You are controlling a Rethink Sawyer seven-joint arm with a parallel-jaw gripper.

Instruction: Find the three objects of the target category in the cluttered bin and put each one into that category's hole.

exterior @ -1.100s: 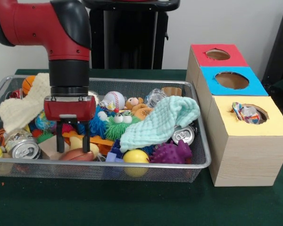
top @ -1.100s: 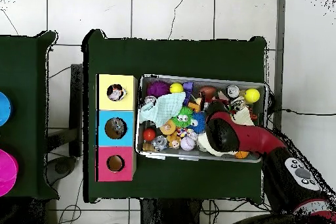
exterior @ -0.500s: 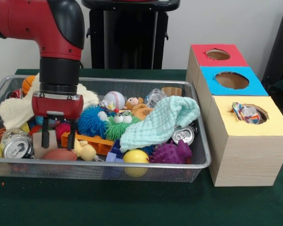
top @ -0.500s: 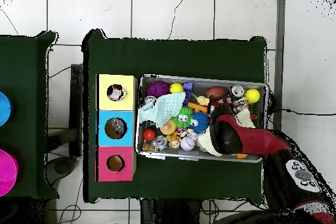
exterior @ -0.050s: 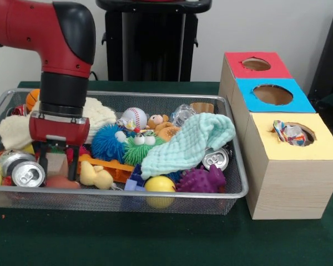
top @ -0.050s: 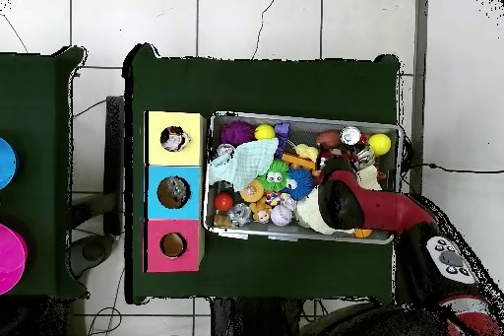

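Green cloth covers the table under the wire mesh bin (exterior @ -0.050s: 233, 191). At its left end a crushed silver can (exterior @ -0.050s: 22, 169) lies just left of the gripper (exterior @ -0.050s: 55, 166), whose spread fingers straddle a tan block, gripping nothing.

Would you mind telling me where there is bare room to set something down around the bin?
The green table is bare in front of the wire bin, and in the narrow strip between bin and yellow box. Inside the bin it is crowded almost everywhere; the hand is down among toys beside the can.
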